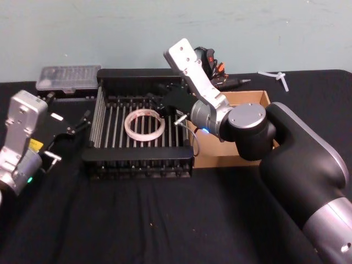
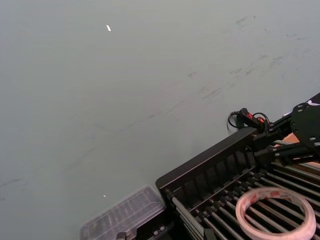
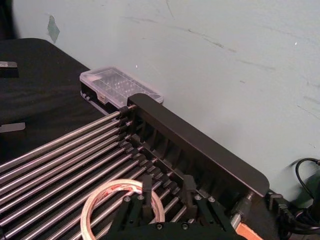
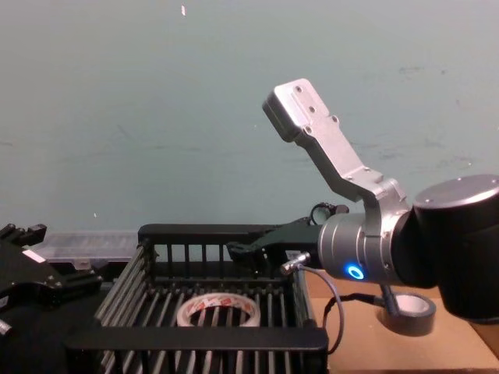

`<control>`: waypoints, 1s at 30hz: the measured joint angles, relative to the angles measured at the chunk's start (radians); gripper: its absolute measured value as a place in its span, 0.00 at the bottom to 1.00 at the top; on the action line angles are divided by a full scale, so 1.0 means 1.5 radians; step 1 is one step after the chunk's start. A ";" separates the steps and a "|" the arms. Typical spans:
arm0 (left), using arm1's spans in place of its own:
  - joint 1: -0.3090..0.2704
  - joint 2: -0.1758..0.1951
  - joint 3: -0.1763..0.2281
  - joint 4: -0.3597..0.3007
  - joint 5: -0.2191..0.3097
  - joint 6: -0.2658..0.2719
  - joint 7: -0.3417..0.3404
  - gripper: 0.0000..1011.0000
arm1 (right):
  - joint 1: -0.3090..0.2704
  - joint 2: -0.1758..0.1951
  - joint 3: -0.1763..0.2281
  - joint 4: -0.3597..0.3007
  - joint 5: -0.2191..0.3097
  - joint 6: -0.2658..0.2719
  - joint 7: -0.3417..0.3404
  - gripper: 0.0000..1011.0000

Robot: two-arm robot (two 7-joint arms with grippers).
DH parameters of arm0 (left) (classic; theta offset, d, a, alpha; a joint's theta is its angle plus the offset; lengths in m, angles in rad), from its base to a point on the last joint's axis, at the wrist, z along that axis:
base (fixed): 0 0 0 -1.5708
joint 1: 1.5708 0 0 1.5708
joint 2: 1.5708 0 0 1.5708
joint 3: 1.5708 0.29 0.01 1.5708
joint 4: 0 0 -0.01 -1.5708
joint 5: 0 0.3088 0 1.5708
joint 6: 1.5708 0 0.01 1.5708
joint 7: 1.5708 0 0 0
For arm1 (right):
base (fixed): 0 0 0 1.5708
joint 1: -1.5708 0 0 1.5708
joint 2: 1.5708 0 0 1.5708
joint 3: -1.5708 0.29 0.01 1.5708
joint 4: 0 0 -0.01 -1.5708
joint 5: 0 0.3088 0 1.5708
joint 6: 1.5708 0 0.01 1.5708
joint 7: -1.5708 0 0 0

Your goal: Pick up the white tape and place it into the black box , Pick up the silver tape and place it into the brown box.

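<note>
The white tape is seen lying flat on the bars inside the black box, about mid-floor, with nothing gripping it; its red-printed core is seen in the left wrist view. The right gripper is held over the far right part of the black box, just right of and beyond the tape, with its fingers apart and empty. The silver tape is seen from the chest, standing on the floor of the brown box, which sits just right of the black box and is partly covered by the right arm. The left gripper is held low at the left side of the black box, outside its wall; its fingers are spread, nothing between them. A clear plastic case lies at the far left, by the wall.
</note>
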 joint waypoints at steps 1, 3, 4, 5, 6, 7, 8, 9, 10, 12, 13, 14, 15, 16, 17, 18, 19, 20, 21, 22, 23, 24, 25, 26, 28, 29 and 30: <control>0.000 0.000 0.000 0.000 0.000 0.000 0.000 0.99 | 0.000 0.000 0.000 0.000 0.000 0.000 0.000 0.39; 0.000 0.000 0.000 0.000 0.000 0.000 0.000 0.99 | 0.000 0.000 0.000 0.000 0.000 0.000 0.000 0.45; 0.000 0.000 0.000 0.000 0.000 0.000 0.000 0.99 | 0.000 0.000 0.000 0.000 0.000 0.000 0.000 0.45; 0.000 0.000 0.000 0.000 0.000 0.000 0.000 0.99 | 0.000 0.000 0.000 -0.001 0.000 0.000 0.000 0.52; 0.000 0.000 0.000 0.000 0.000 0.000 0.000 0.99 | 0.000 0.000 0.000 -0.001 0.000 0.000 0.000 0.54; 0.000 0.000 0.000 0.000 0.000 0.000 0.000 0.99 | 0.000 0.001 0.000 -0.001 0.001 0.000 0.000 0.58; 0.000 0.000 0.000 0.000 0.000 0.000 0.000 0.99 | -0.001 0.001 0.000 -0.001 0.001 0.000 0.001 0.60; 0.000 0.000 0.000 0.000 0.000 0.000 0.000 0.99 | -0.001 0.001 0.000 -0.001 0.001 0.001 0.001 0.64; 0.000 0.000 0.000 0.000 0.000 0.000 0.000 0.99 | -0.001 0.001 0.000 -0.001 0.001 0.001 0.001 0.68; 0.000 0.000 0.000 0.000 0.000 0.000 0.000 0.99 | -0.001 0.001 0.000 -0.001 0.001 0.001 0.001 0.75; 0.000 0.000 0.000 0.000 0.000 0.000 0.000 0.99 | -0.001 0.001 0.000 -0.001 0.001 0.001 0.001 0.78; 0.000 0.000 0.000 0.000 0.000 0.000 0.000 0.99 | -0.001 0.001 0.000 -0.001 0.001 0.001 0.001 0.79; 0.000 0.000 0.000 0.000 0.000 0.000 0.000 0.99 | -0.001 0.001 0.000 -0.001 0.001 0.001 0.001 0.81; 0.000 0.000 0.000 0.000 0.000 0.000 0.000 0.99 | -0.001 0.001 0.000 -0.001 0.001 0.001 0.001 0.86; 0.000 0.000 0.000 0.000 0.000 0.000 0.000 0.99 | -0.001 0.001 0.000 -0.002 0.001 0.001 0.001 0.88; 0.000 0.000 0.000 0.000 0.000 0.000 0.000 0.99 | -0.001 0.001 0.000 -0.002 0.001 0.001 0.001 0.91; 0.000 0.000 0.000 0.000 0.000 0.000 0.000 0.99 | -0.001 0.001 0.000 -0.002 0.001 0.001 0.001 0.93; 0.000 0.000 0.000 0.000 0.000 0.000 0.000 0.99 | -0.001 0.001 0.000 -0.002 0.001 0.001 0.001 0.95; 0.000 0.000 0.000 0.000 0.000 0.000 0.000 0.99 | -0.001 0.001 0.000 -0.002 0.001 0.001 0.001 0.97; 0.000 0.000 0.000 0.000 0.000 0.000 0.000 0.99 | -0.001 0.001 0.000 -0.002 0.001 0.001 0.001 0.99; 0.000 0.000 0.000 0.000 0.000 0.000 0.000 0.99 | -0.001 0.001 0.000 -0.002 0.001 0.001 0.001 0.99; 0.000 0.000 0.000 0.000 0.000 0.000 0.000 0.99 | -0.001 0.001 0.000 -0.002 0.001 0.001 0.001 0.99; 0.000 0.000 0.000 0.000 0.000 0.000 0.000 0.99 | -0.001 0.001 0.000 -0.002 0.001 0.001 0.001 0.99; 0.000 0.000 0.000 0.000 0.000 0.000 0.000 0.99 | -0.001 0.001 0.000 -0.002 0.001 0.001 0.001 0.99; 0.000 0.000 0.000 0.000 0.000 0.000 0.000 0.99 | -0.003 0.001 0.001 -0.006 0.002 0.001 0.002 0.99; 0.000 0.000 0.000 0.000 0.000 0.000 0.000 0.99 | -0.004 0.002 0.003 -0.009 0.002 0.000 0.003 0.99; 0.000 0.000 0.000 0.000 0.000 0.000 0.000 0.99 | -0.006 0.003 0.004 -0.012 0.003 0.000 0.004 0.99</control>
